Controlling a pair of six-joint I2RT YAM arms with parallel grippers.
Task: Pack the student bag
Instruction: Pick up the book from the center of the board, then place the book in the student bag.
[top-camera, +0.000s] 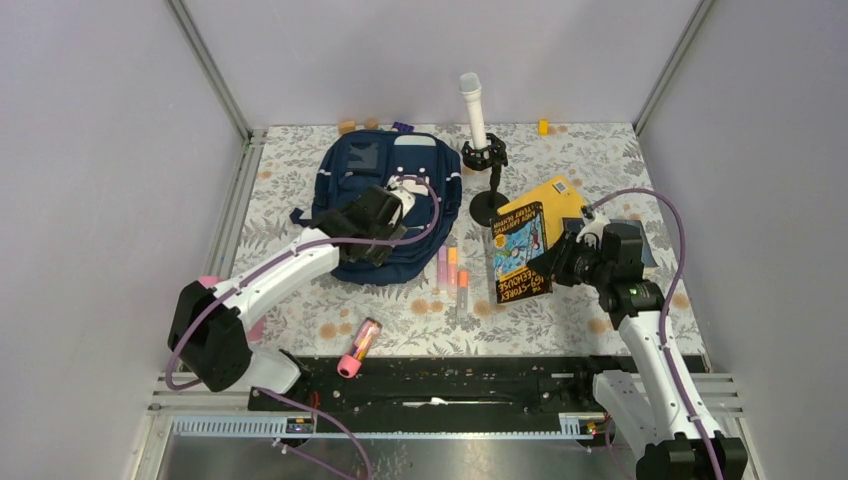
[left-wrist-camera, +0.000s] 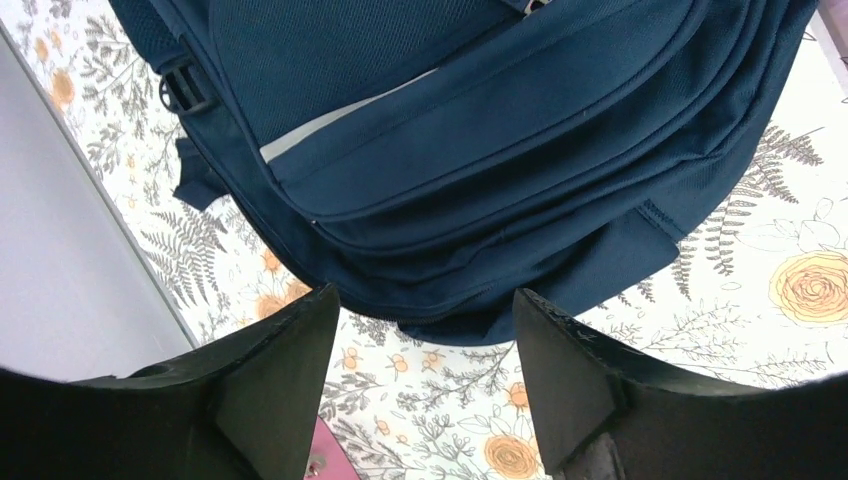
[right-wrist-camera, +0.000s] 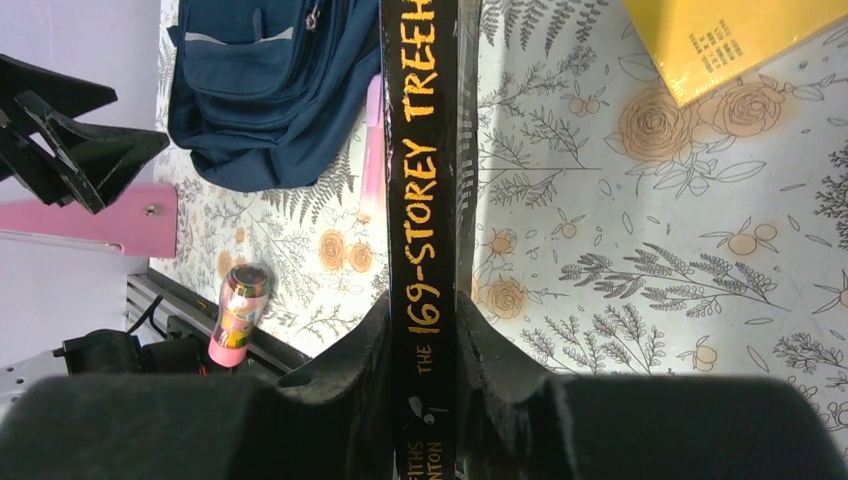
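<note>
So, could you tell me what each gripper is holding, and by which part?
The right gripper pinches the book at its spine edge. The left gripper, open near the bag, holds nothing.

Robot test cell in a laboratory. Plain grey walls (top-camera: 100, 150), framed by aluminium posts (top-camera: 212, 75), enclose the desk (top-camera: 620, 160) to the left of, to the right of and beyond both pincers. The desk has a floral cover. Behind the left pincer (left-wrist-camera: 425, 305) and the right pincer (right-wrist-camera: 420, 320), a black rail (top-camera: 450, 372) at the near edge carries the bases of the left arm (top-camera: 285, 270) and right arm (top-camera: 655, 335). Purple cables (top-camera: 678, 240) run along each arm toward its pincer. Beyond the pincers, a microphone (top-camera: 472, 100) stands clamped upright on a stand.
</note>
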